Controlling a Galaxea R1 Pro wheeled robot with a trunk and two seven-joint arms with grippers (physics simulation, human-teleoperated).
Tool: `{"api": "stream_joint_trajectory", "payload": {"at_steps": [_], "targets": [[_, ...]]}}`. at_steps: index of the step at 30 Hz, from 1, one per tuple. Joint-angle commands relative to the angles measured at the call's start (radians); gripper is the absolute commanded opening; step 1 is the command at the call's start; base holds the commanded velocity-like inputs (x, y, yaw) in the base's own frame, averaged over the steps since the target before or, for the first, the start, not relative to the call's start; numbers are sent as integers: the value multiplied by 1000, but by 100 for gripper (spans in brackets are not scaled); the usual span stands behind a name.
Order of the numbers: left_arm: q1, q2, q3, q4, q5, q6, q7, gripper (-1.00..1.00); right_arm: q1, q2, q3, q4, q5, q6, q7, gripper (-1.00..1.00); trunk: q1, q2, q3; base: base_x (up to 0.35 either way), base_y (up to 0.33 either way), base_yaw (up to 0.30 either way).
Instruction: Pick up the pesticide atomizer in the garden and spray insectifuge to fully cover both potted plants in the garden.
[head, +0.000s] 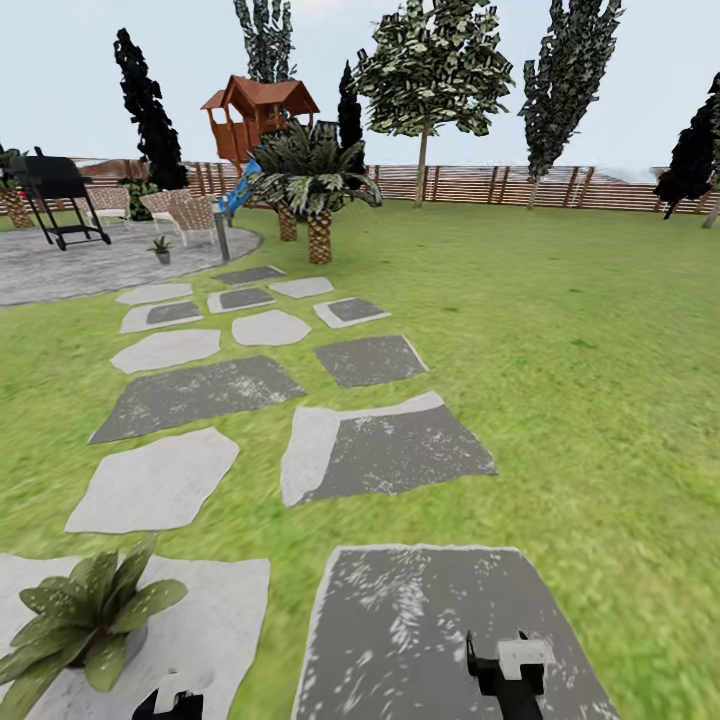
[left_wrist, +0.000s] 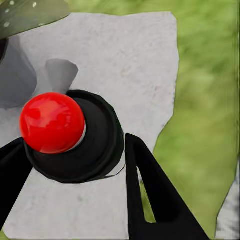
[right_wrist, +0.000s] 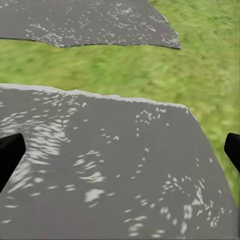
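My left gripper (left_wrist: 73, 150) clamps the atomizer (left_wrist: 52, 122) — light, stiff, slick, I judge; best held mid-body. Right gripper (right_wrist: 120, 150) gapes empty. Near plant (head: 85, 615) at ten o'clock — far plant (head: 160, 248) at eleven.

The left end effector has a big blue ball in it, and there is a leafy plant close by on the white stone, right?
Nearly. The ball is red, not blue; the left wrist view shows it on a black round base between the left end effector fingers. The leafy plant does sit close by on the white stone.
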Motion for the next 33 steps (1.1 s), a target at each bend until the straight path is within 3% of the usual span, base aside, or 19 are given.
{"api": "stream_joint_trajectory", "payload": {"at_steps": [1, 16, 27, 33], "targets": [[-1, 1, -8, 0, 9, -3, 4, -100, -1, 0, 2, 1, 9, 0, -10, 100, 0, 0, -1, 283, -211, 0], [-1, 2, -8, 2, 12, -7, 4, -100, -1, 0, 2, 2, 9, 0, -10, 100, 0, 0, -1, 295, -182, 0], [-1, 2, -8, 2, 14, -8, 4, -100, -1, 1, 2, 2, 9, 0, -10, 100, 0, 0, -1, 333, -86, 3], [-1, 2, -8, 3, 14, -8, 4, -100, -1, 2, 2, 2, 9, 0, -12, 100, 0, 0, -1, 337, -15, 167]]}}
